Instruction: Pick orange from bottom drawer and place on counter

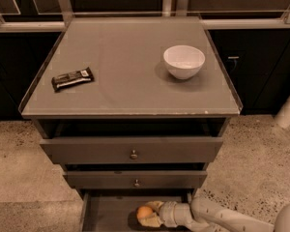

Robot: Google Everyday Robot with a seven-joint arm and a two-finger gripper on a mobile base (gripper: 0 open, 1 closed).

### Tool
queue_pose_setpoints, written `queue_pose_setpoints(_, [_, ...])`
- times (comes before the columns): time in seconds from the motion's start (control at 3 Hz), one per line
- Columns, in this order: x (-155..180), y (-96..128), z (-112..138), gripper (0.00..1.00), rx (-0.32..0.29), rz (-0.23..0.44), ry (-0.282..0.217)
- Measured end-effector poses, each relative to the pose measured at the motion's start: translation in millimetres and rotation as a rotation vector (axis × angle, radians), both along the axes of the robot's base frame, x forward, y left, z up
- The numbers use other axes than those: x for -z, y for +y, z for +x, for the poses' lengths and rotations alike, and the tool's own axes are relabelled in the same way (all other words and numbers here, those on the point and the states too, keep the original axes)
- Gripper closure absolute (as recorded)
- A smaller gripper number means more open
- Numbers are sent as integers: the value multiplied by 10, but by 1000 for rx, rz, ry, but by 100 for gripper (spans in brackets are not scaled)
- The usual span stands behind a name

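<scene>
A white bowl (183, 61) stands upright on the right rear part of the surface (130, 76), its inside bare. Well apart from it, near the left edge, a dark wrapped snack bar (72, 79) lies flat and slightly askew. Below the top, the upper drawer (87, 151) and the middle drawer (96, 179) each carry a small round knob at the centre. Speckled pale floor (261, 163) spreads to both sides, with a plainer grey patch (29, 216) at lower left. Dark cabinets (261, 66) and pale metal rails (251, 23) run behind, and a white post (289, 108) leans at the right edge. The gripper (150, 214) lies at the bottom edge, under the middle drawer.
</scene>
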State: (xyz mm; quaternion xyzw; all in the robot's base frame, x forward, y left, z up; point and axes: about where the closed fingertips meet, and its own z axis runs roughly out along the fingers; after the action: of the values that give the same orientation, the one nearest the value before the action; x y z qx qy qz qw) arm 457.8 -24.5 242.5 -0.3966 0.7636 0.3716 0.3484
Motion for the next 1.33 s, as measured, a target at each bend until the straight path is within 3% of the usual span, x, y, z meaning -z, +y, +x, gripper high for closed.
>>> queue_pose_setpoints(0.33, [-523, -320, -348, 100, -38, 29, 12])
queue_pose_setpoints(0.67, [-1089, -781, -543, 100, 18, 98, -64])
queue_pose_setpoints(1.0, [-1167, -806, -545, 100, 11, 100, -72])
queue_pose_setpoints(1.33, [-1674, -860, -655, 100, 13, 92, -96])
